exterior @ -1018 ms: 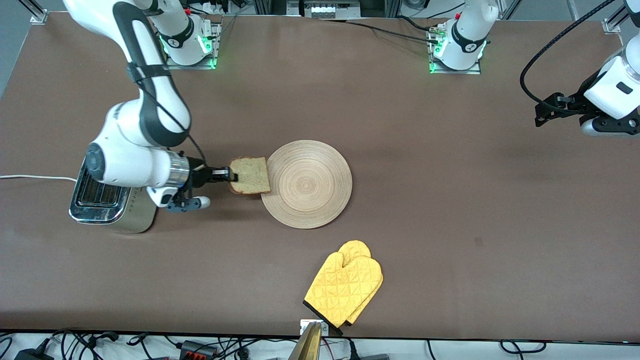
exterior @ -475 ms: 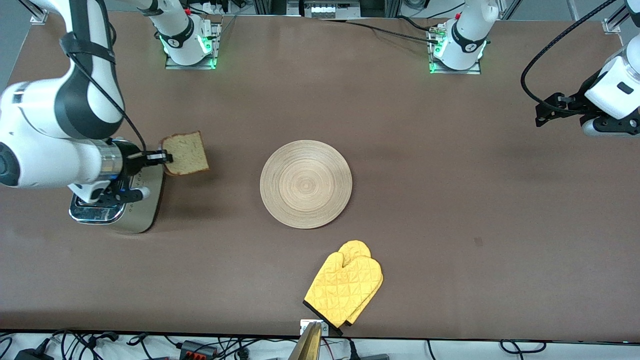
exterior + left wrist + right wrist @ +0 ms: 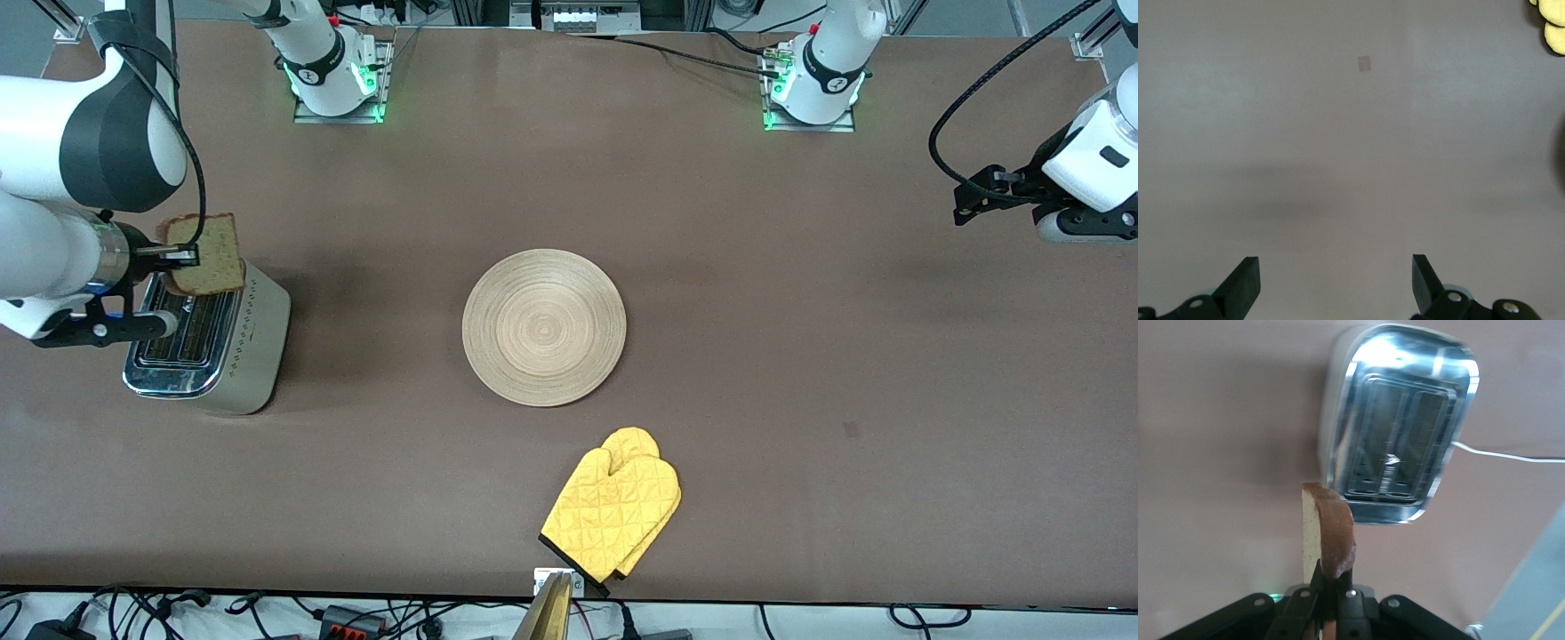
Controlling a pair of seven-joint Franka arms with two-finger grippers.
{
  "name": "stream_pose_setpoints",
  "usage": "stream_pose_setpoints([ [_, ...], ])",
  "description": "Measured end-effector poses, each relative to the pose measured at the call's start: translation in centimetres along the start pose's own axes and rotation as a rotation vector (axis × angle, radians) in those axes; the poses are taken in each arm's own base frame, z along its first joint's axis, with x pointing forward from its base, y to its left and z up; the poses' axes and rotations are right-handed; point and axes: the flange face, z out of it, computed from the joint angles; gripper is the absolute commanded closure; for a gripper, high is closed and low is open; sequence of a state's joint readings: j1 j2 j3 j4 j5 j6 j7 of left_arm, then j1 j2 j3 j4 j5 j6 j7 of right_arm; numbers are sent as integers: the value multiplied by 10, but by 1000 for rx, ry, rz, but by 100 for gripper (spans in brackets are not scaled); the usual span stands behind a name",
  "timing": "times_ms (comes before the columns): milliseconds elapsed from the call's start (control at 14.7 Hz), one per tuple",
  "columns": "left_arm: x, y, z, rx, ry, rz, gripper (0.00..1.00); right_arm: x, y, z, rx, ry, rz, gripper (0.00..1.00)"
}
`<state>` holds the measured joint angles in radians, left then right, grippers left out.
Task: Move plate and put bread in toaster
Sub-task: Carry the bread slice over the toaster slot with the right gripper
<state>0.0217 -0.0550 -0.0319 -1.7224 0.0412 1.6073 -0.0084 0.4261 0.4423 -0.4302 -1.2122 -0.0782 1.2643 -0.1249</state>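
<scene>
One plate (image 3: 544, 327), one toaster (image 3: 209, 342), one bread (image 3: 208, 254) and two yellow mitts (image 3: 612, 514). The bread is pale with a brown crust. The right pincer (image 3: 190, 256) is clamped on it, over the toaster. The left pincer (image 3: 1335, 283) waits wide open over the bare counter (image 3: 800, 356).

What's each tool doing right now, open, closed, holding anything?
Left tool: open, empty, waiting over bare table.
Right tool: shut on the bread, over the toaster.
</scene>
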Motion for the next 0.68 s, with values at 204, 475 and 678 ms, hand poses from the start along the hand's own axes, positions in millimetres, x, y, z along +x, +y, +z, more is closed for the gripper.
stream_pose_setpoints([
  [204,0,-2,0,0,-1,-3,0,4,11,0,-43,15,15,100],
  [475,0,-2,0,0,-1,-3,0,16,24,2,-138,50,4,100],
  [678,0,-3,0,-1,-2,-6,0,28,22,10,-163,58,-3,100],
])
